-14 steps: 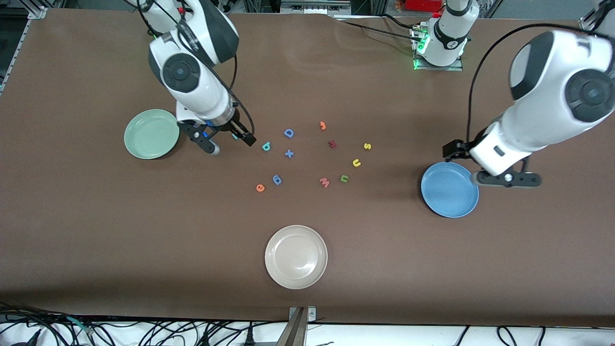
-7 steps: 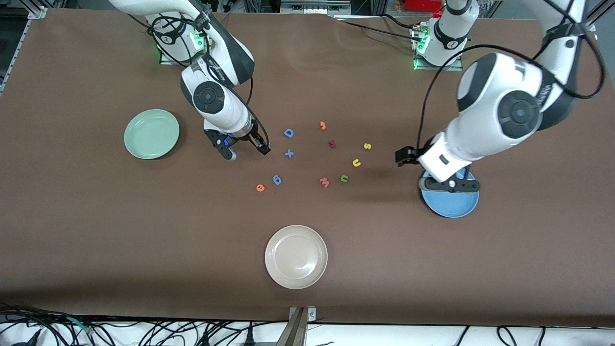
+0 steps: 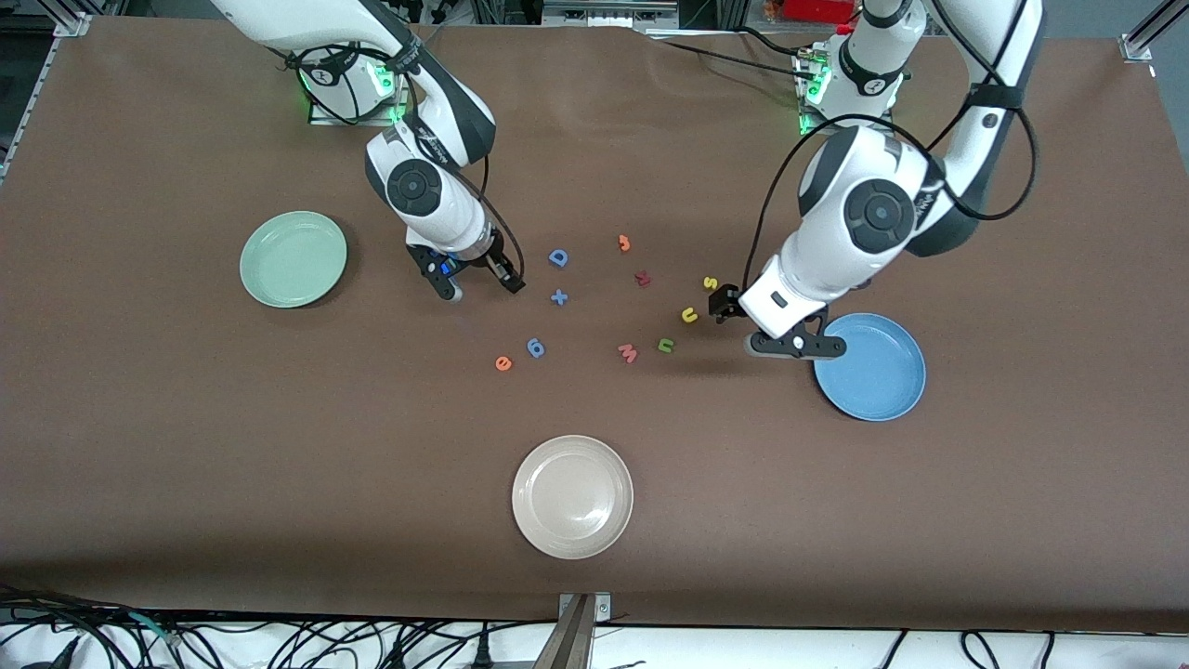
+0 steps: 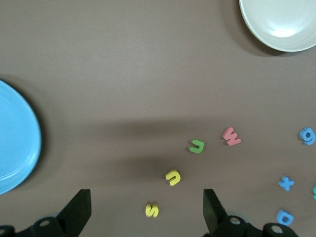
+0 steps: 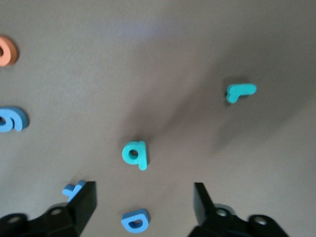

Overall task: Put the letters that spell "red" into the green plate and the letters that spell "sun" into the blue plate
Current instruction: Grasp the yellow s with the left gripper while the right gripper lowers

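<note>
Brown table (image 3: 186, 418); both arms' jaws open, blue d (image 5: 135, 154) flat under right gripper (image 5: 143, 207).

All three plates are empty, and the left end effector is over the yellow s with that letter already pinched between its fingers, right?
Not quite. The green plate, blue plate and off-white plate are empty, and the left end effector is over the yellow s, but it is open: the left wrist view shows the s lying on the table between the spread fingers, untouched.
</note>
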Available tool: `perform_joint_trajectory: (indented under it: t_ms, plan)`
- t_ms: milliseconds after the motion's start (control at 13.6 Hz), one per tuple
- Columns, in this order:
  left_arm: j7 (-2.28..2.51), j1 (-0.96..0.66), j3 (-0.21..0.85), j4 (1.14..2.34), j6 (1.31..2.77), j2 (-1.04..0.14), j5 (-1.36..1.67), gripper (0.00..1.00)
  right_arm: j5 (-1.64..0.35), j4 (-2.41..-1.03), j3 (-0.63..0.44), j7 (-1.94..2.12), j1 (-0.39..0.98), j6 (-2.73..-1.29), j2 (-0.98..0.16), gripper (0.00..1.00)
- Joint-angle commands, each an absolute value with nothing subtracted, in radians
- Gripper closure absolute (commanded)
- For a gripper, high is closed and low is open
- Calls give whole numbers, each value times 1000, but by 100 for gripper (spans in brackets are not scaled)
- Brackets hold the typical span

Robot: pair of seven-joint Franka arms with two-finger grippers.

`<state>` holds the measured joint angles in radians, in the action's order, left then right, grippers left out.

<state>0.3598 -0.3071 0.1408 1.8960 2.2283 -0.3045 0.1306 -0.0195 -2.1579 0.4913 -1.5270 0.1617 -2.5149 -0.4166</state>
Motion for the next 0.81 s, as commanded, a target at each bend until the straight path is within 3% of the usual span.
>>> perform_joint_trajectory:
  t_ms: [0, 441, 735]
  plan:
    - [409, -314, 184, 2133, 2429, -204, 141, 0, -26, -2161, 492, -1549, 175, -2577, -443, 16]
    - [422, -331, 230, 2307, 2686, -224, 100, 0, 60, -2157, 454, -1549, 189, -2571, -459, 17]
    - [425, -331, 230, 2310, 2706, -278, 98, 1, 89, -2143, 443, -1552, 190, -2583, -497, 17]
